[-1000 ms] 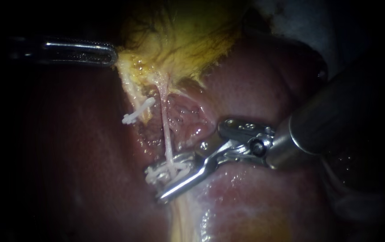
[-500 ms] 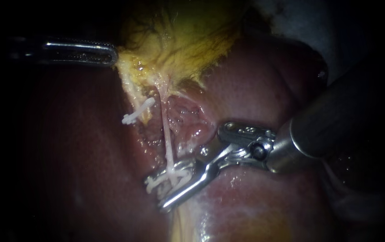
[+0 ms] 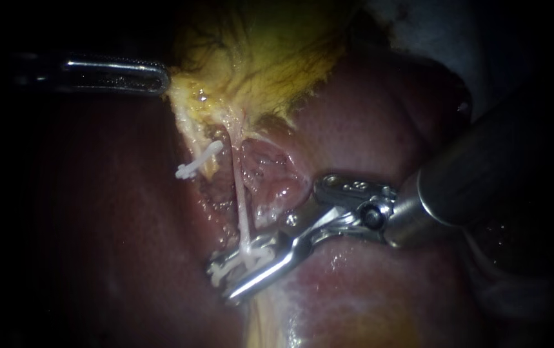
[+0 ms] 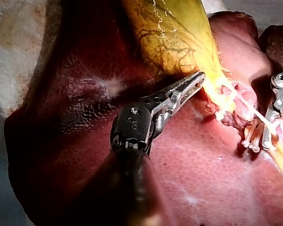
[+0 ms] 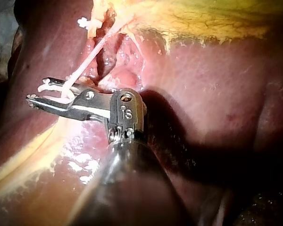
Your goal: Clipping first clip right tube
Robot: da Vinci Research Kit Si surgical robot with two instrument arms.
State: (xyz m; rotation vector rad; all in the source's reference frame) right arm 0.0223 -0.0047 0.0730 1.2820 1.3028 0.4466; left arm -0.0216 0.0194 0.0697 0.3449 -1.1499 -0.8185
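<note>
A thin pale tube [image 3: 240, 193] runs from the yellow gallbladder [image 3: 257, 58] down across the red liver [image 3: 367, 290]. My right instrument [image 3: 222, 281] reaches in from the right; its jaws hold a white clip [image 3: 251, 252] that straddles the tube's lower end. The right wrist view shows that clip [image 5: 56, 87] around the tube [image 5: 87, 59] between the jaws of the right instrument [image 5: 35, 93]. My left instrument [image 3: 159, 77] has its jaws together on the gallbladder's edge, which is drawn toward them. In the left wrist view the left instrument [image 4: 198, 77] lies against the gallbladder [image 4: 174, 33].
Another white clip [image 3: 198, 161] sits on a strand left of the tube, also seen as the clip [image 5: 87, 22] beyond the right instrument's jaws. Raw pink tissue [image 3: 270, 167] lies between the tube and the right instrument's wrist. Pale cloth [image 3: 431, 32] shows at the upper right.
The right instrument's jaws have drawn closer together, squeezing the white clip narrower around the tube. The left instrument and the gallbladder have stayed put.
</note>
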